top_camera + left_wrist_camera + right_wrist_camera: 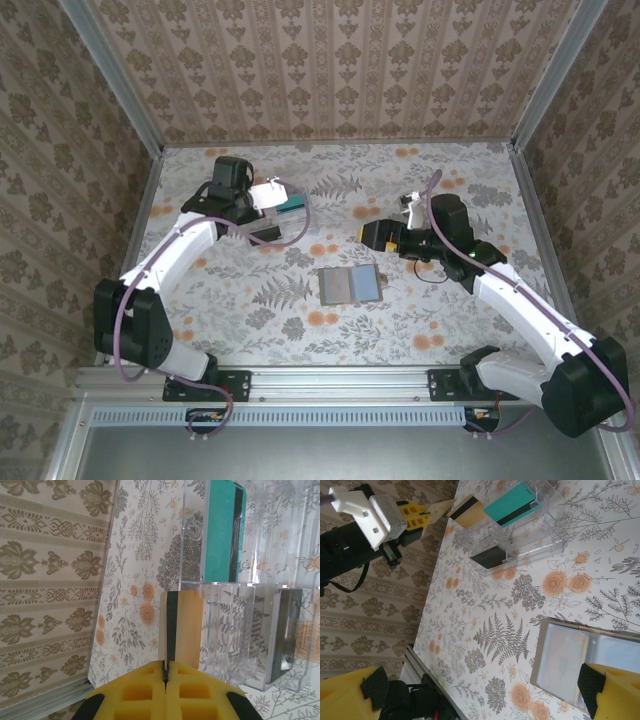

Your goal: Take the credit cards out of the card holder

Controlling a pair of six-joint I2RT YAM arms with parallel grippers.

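The card holder (pixel 350 286) lies open and flat mid-table, its two bluish-grey panels facing up; one panel (pixel 565 662) lies just ahead of my right gripper. My left gripper (pixel 166 672) is shut on the edge of a tan credit card, held on edge at the near end of the clear tray (pixel 235 630). A teal card, a dark card and a tan card with a black stripe stand in the tray's slots. My right gripper (pixel 378 235) hovers open behind the holder with nothing between its fingers (pixel 350 695).
The clear plastic tray (pixel 283 228) sits at the back left of the floral tabletop, under my left gripper (pixel 262 196). Patterned walls close in the table on three sides. A metal rail (pixel 330 382) runs along the front edge.
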